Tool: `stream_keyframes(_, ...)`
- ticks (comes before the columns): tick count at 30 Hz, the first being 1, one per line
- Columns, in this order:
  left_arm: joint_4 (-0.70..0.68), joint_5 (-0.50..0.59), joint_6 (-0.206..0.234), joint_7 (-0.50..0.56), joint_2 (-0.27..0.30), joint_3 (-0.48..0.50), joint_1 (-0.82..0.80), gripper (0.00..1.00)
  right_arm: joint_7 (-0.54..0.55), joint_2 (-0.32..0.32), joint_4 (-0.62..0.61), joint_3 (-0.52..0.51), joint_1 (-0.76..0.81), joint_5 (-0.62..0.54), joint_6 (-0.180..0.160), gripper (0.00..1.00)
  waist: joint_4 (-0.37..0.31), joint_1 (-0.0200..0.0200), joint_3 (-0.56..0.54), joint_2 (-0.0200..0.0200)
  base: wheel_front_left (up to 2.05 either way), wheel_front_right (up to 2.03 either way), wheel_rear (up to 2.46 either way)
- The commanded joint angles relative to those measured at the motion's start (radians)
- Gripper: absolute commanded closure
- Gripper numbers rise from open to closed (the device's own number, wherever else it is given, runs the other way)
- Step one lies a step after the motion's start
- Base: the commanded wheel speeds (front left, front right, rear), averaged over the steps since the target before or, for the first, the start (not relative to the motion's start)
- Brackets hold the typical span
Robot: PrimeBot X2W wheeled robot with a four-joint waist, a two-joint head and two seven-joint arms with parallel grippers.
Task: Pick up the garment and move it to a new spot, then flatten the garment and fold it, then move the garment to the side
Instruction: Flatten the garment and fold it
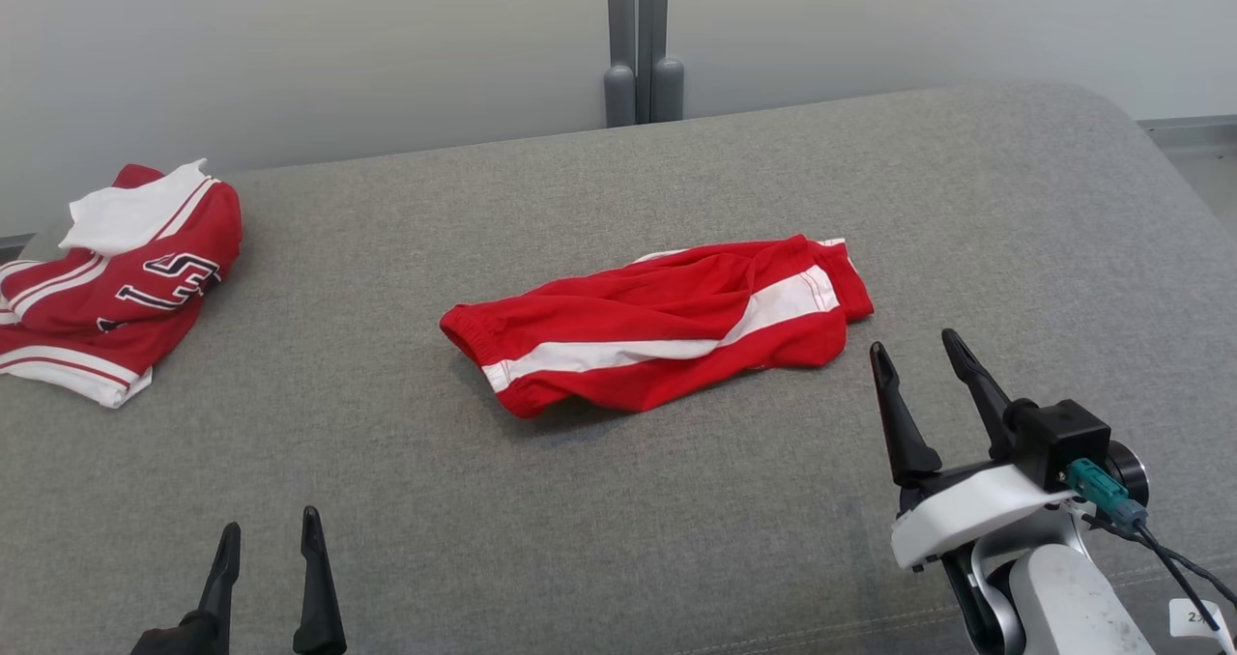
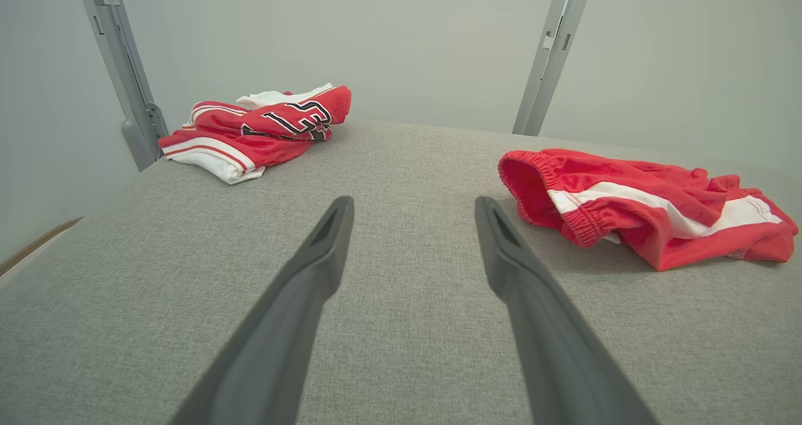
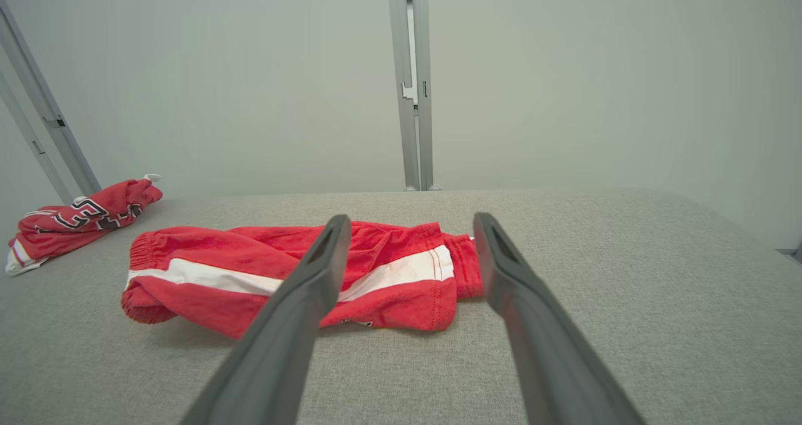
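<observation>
At the far left of the grey padded surface point(image 1: 618, 520), a red jersey point(image 1: 116, 278) with white trim and dark lettering lies bunched near the back edge. Nearer the robot, the left gripper point(image 1: 270, 522) sits low at the lower left of the head view with its dark fingers pointing up the view and spread apart, holding nothing. In the left wrist view those fingers reach out low over bare fabric. The jersey lies ahead to their left, and the red shorts point(image 2: 645, 205) lie ahead to their right, waistband end nearest, well apart from the tips.

The red shorts lie crumpled in the middle of the surface. The elastic waistband is toward the robot's left, the leg hems are toward its right, and a white side stripe runs along them. A grey post point(image 1: 638, 37) stands behind the surface.

At the lower right, the right gripper point(image 1: 914, 342) is raised on its pale forearm, tilted up and slightly left. Its fingers are wide apart and empty, with the tips just beside the shorts' hem end, not touching. In the right wrist view the shorts lie directly ahead, across both fingers.
</observation>
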Motion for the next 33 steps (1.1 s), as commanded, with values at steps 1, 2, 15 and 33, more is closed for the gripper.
stream_keyframes(1, 0.004, 0.007, -0.004, -0.004, 0.000, 0.005, -0.004, 0.00, 0.003, 0.000, 0.003, 0.002, 0.007, -0.001, -0.001, 0.00, -0.001, 0.0000, 0.000, 0.0000, 0.00, 0.00, 0.00)
stream_keyframes(2, 0.005, 0.008, -0.006, -0.004, -0.001, 0.006, -0.004, 0.00, 0.003, 0.000, 0.003, 0.003, 0.007, 0.000, -0.001, 0.00, -0.001, 0.0000, 0.000, 0.0000, 0.00, 0.00, 0.00)
stream_keyframes(15, 0.025, 0.000, -0.031, 0.008, -0.002, -0.009, -0.021, 0.00, 0.001, 0.004, 0.004, 0.002, 0.007, 0.003, -0.001, 0.00, 0.003, 0.0000, 0.003, 0.0000, 0.00, 0.00, 0.00)
stream_keyframes(33, 0.236, -0.243, -0.205, 0.373, -0.085, -0.090, -0.417, 0.00, -0.005, -0.008, -0.020, 0.014, -0.048, 0.007, -0.001, 0.00, -0.003, 0.0000, 0.120, 0.0000, 0.00, 0.00, 0.00)
